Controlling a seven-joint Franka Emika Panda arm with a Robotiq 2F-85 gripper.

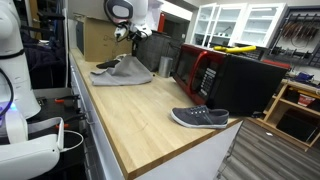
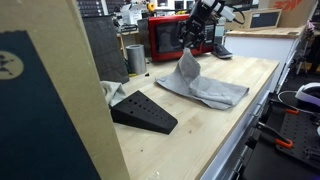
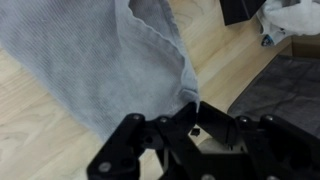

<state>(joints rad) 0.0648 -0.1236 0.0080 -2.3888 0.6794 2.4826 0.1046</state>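
Observation:
A grey cloth (image 2: 205,85) lies on the wooden counter (image 2: 190,140), with one corner lifted up. My gripper (image 2: 188,42) is shut on that corner and holds it above the counter. In the wrist view the grey cloth (image 3: 110,60) hangs from my gripper's fingers (image 3: 190,108) and spreads over the wood. In an exterior view the cloth (image 1: 125,68) forms a peak under the gripper (image 1: 122,38) at the far end of the counter (image 1: 140,110).
A grey shoe (image 1: 199,117) lies near the counter's front edge. A red microwave (image 1: 200,70) and black boxes stand along one side. A black wedge-shaped block (image 2: 143,110), a metal cup (image 2: 135,57) and a red microwave (image 2: 168,38) show in an exterior view.

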